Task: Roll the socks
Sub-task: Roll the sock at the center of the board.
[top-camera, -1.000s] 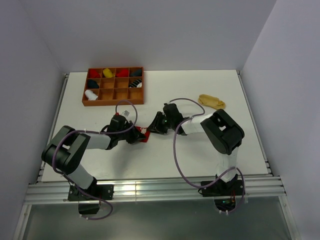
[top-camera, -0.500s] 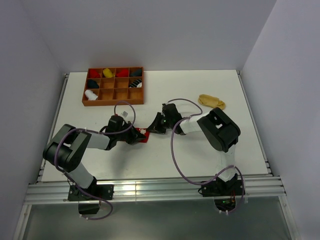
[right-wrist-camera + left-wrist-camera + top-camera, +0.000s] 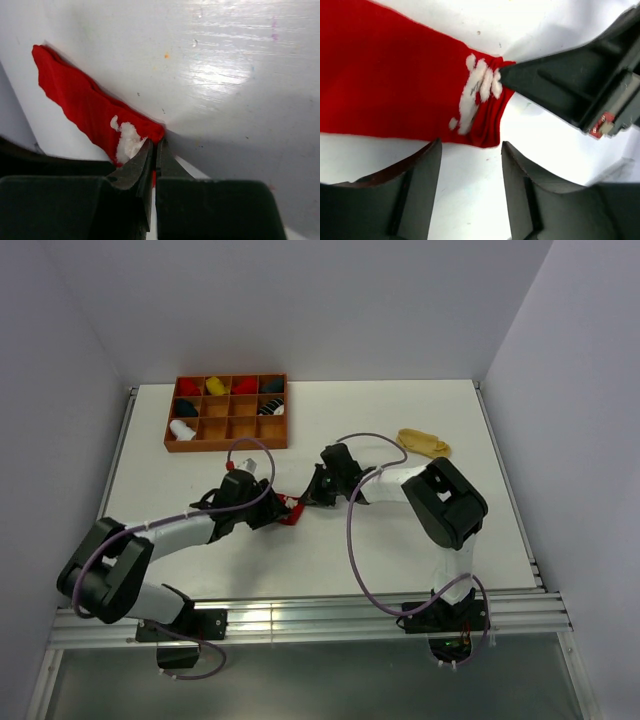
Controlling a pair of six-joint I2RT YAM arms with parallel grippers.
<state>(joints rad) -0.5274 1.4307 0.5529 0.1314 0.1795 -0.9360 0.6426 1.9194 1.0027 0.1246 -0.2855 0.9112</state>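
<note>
The left fingers (image 3: 417, 175) have sprung apart while the right fingers (image 3: 132, 172) have clamped onto the white-patterned end of the red fabric sock (image 3: 390, 85). It lies flat on the white desk (image 3: 225, 75), its length running crosswise just beyond the left fingers, away from the right arm.

Lab test cell, white table (image 3: 400, 540), bare walls (image 3: 300, 300), aluminium rail (image 3: 300, 621)

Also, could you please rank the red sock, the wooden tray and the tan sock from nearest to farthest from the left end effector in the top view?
1. red sock: right at the tips of the left end effector, in the middle.
2. wooden tray: behind it, at the back left.
3. tan sock: far off on the right side.
</note>
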